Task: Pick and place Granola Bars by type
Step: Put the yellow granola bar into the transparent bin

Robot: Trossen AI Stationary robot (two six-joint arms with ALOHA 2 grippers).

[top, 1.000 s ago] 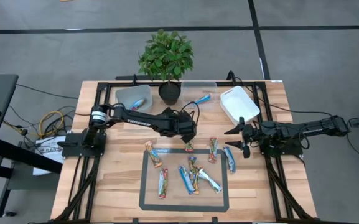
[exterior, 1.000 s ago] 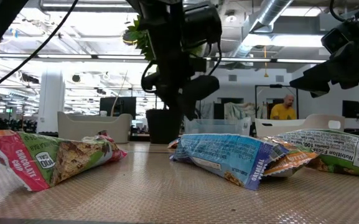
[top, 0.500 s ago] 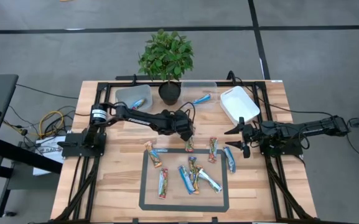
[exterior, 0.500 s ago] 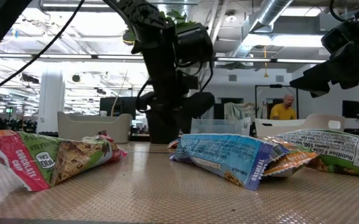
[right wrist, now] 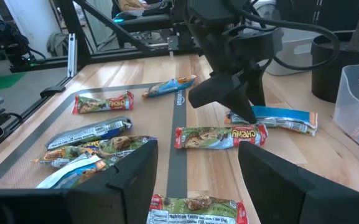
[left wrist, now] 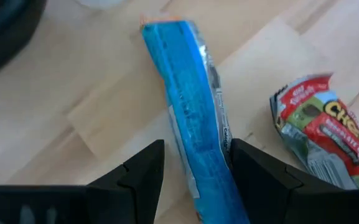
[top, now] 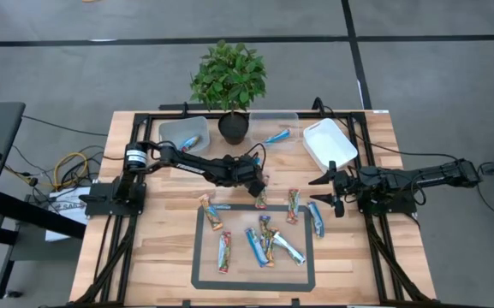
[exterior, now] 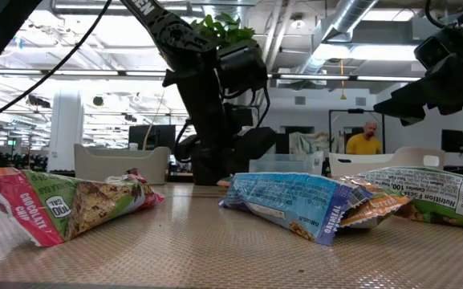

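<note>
A blue and white granola bar (left wrist: 195, 124) lies flat on the bare wood just beyond the mat's far edge. My left gripper (left wrist: 195, 149) is open and low over it, one finger on each side of the bar's near end. The right wrist view shows the same gripper (right wrist: 229, 99) above that bar (right wrist: 279, 118). In the high view the left gripper (top: 258, 183) hides the bar. A red and green bar (left wrist: 319, 143) lies beside it. Several more bars (top: 264, 239) lie on the dark-framed mat. My right gripper (top: 328, 193) hovers open at the mat's right side. My left gripper comes from above, pointing down, with its fingers (left wrist: 254, 168) across the blue bar's near end (left wrist: 207, 180). The bar lies flat on the wood. Whether either finger touches the wrapper, I cannot tell.
At the table's far edge stand a potted plant (top: 229, 81), a clear tub (top: 181, 133) holding a blue bar, a second clear tub (top: 272, 120) and a white tub (top: 328, 141). Black frame rails run along both table sides. A person shows in the room beyond.
My left gripper has come down toward the table over the blue bar, staying open, and now stands low around it. The bars have not moved.
</note>
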